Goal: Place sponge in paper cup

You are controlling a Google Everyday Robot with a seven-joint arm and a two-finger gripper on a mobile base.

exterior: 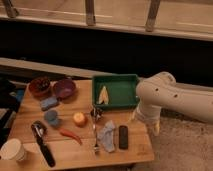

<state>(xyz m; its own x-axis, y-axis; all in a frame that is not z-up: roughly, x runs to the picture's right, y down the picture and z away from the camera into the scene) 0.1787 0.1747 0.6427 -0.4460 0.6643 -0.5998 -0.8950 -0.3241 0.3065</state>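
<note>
Item 1, pincer (153,125): hanging low at the end of the white arm (165,95), just off the right end of the bench (135,150). It is carrying nothing that I am able to see. It is spread open.

Item 2, sponge (49,103): a blue block lying flat on the bench, well apart from the pincer and far to its left as I am looking. The green tray (131,80) is sitting between them. Its long axis is running roughly side to side, tilted a little. It is resting just in front of the gap between the dark red bowl (39,86) and the purple bowl (64,88).

Item 3, paper cup (12,149): standing upright at the near left corner, farther from the pincer than the sponge is, with its mouth facing up.

Item 4, clutter lying along the way: a grey-blue cloth (106,136) and a black bar (123,136) are sitting nearest the pincer. An orange fruit (79,118) and a round blue piece (51,117) are sitting closer to the sponge.

Judgement: the grasp is not yet begun. The single arm is facing a long reach leftward across the whole bench, then a shorter carry toward the near corner.
</note>
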